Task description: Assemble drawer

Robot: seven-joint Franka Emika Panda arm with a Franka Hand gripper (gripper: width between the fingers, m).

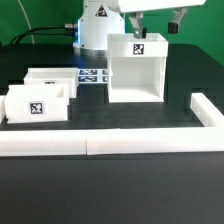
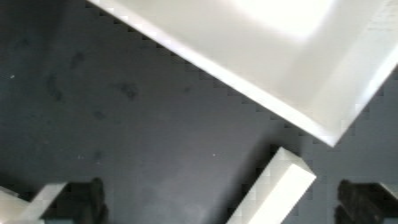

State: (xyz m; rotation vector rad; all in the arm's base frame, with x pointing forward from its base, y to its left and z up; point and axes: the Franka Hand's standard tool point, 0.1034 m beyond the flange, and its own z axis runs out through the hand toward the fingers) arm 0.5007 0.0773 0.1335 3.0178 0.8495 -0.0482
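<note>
Pincer (image 1: 157, 26) first: it is spread wide and holds nothing. It hangs just above the big box (image 1: 134, 72), I think so I can drop down and grab the top edge. The back tray (image 1: 50, 80) and front tray (image 1: 38, 106) sit well away from the pincer, toward the exterior view's left, waiting their turn. Below the pincer, the box's open side faces the low wall (image 1: 100, 142), probably so trays can slide in.

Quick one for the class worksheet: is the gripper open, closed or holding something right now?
Gripper: open, fingers wide apart, nothing held between them.
</note>
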